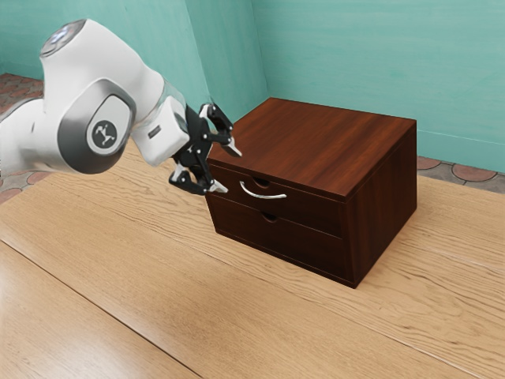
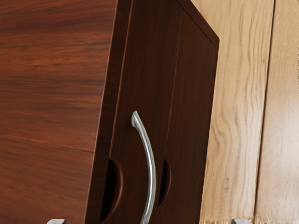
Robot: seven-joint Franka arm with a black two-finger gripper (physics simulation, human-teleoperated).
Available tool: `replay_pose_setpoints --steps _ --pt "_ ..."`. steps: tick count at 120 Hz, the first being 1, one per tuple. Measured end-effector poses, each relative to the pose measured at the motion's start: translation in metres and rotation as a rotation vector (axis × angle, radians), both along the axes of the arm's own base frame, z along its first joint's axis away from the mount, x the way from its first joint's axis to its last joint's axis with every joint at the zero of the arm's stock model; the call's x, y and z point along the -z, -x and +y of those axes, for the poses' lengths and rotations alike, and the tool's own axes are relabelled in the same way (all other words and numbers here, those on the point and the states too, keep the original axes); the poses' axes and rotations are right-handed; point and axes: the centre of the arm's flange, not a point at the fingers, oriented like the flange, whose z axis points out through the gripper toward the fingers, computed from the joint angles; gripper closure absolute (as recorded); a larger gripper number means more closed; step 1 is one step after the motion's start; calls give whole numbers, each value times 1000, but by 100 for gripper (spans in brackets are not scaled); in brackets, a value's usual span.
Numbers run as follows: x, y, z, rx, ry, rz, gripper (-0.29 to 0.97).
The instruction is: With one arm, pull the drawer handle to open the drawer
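Observation:
A dark wooden cabinet [image 1: 316,150] with two drawers stands on the table. The upper drawer [image 1: 300,204] carries a curved silver handle [image 1: 263,190] and sits flush with the cabinet front. My black gripper [image 1: 222,167] hovers open just off the cabinet's front corner at the exterior view's left, its fingers spread one above the other, a short way from the handle and touching nothing. In the wrist view the handle [image 2: 147,168] arcs across the drawer front [image 2: 140,84] straight ahead of the hand, and two grey fingertips [image 2: 56,221] peek in at the edge.
The cabinet rests on a light wooden table [image 1: 158,300] with wide bare room in front of the drawers. A lower drawer [image 1: 284,237] has a small recess. Teal walls [image 1: 379,55] stand behind.

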Motion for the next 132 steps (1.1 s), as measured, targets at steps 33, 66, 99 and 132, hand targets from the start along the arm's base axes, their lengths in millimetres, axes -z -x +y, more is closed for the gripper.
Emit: replay_pose_setpoints --steps 33,66,99,132 --pt "23 -2 -7 48 -16 -13 43" --pt "37 -12 -12 41 -27 -11 49" --pt "54 -24 -11 24 -48 12 55" --pt "68 -45 -12 11 -51 27 58"
